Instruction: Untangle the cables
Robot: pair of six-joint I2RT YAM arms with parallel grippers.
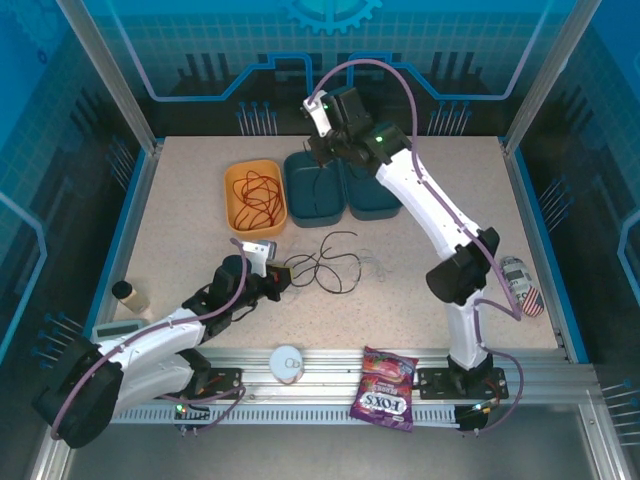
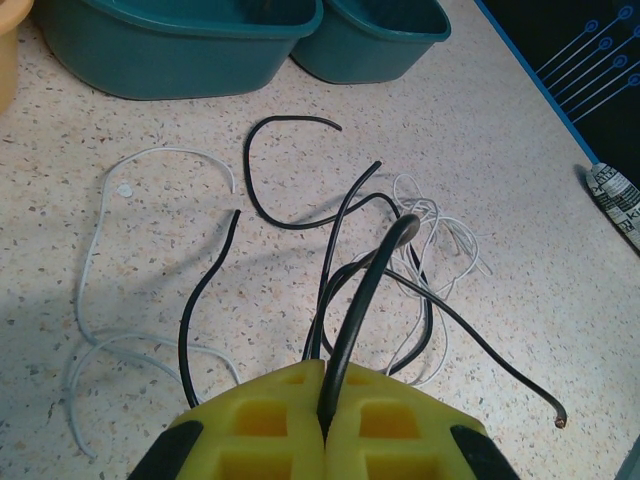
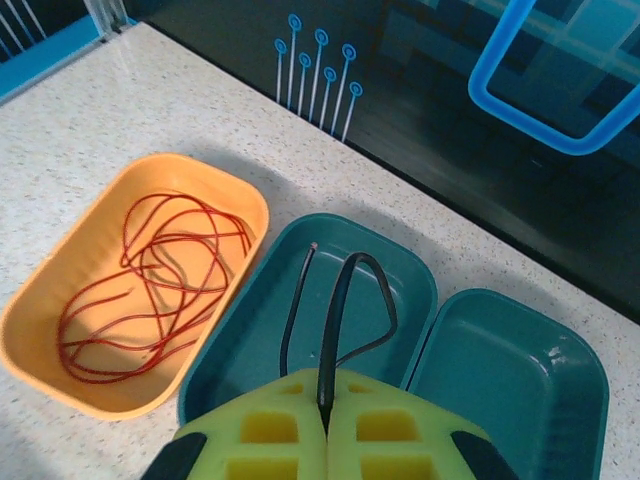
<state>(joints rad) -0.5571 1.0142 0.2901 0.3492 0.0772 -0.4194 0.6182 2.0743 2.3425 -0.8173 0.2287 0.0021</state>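
clamped on a black cable [image 2: 365, 290] like the right pincer [image 3: 325, 400], the left pincer [image 2: 325, 395] could drag the crossing white cable [image 2: 437, 212] along.

In your left wrist view the black cable [image 2: 355, 310] disappears between the closed jaws, so its held end is hidden. The top edge cuts off the 2 teal bins [image 2: 180, 50]; the orange bin [image 2: 6, 40] is a sliver. In your right wrist view, a second black cable [image 3: 331, 320] vanishes likewise.
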